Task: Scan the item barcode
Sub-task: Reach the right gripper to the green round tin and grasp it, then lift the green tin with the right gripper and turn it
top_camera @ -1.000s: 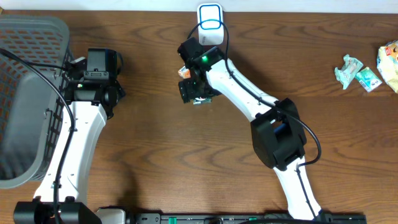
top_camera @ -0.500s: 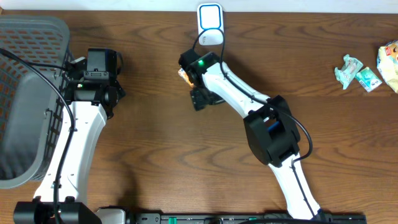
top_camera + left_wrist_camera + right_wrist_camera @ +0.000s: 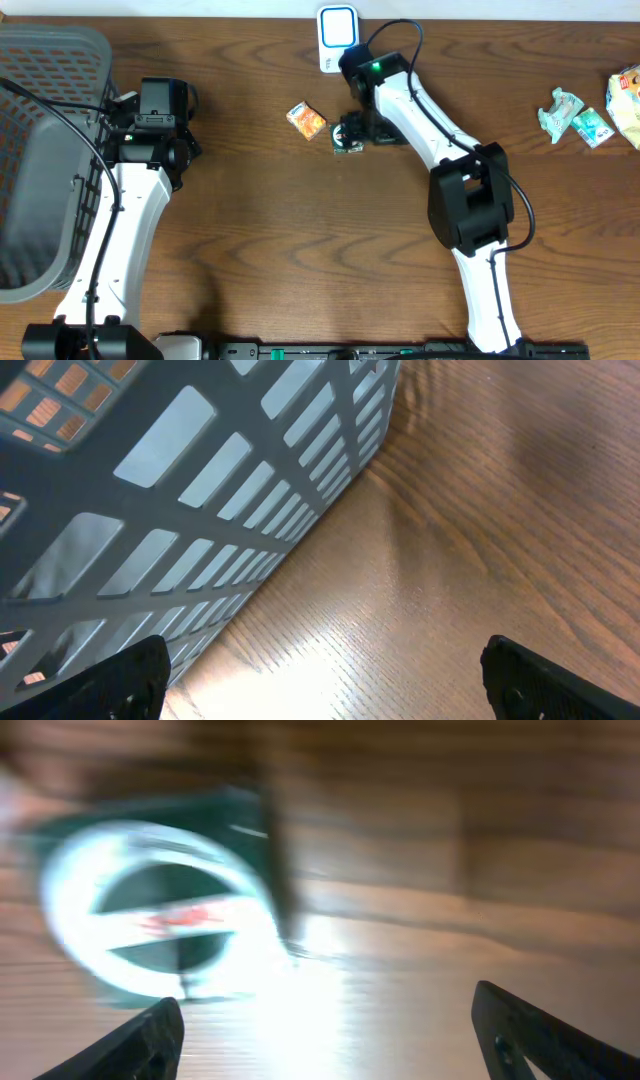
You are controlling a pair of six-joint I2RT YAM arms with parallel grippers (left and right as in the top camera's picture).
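My right gripper (image 3: pixel 335 1038) stands wide open, empty, low over a small green pack with a white ring (image 3: pixel 150 920) near the far edge of the table (image 3: pixel 250 250); blur hides whether a finger touches it. An orange packet (image 3: pixel 306 120) lies just beside the pack, with the scanner (image 3: pixel 338 38) at the far edge. My left gripper (image 3: pixel 320 670) gapes empty beside the basket (image 3: pixel 200 510).

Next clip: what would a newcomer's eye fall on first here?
The right arm reaches forward, its open gripper by a small green packet, near the white scanner at the far edge. An orange packet lies loose beside it, and a grey basket fills the left side.
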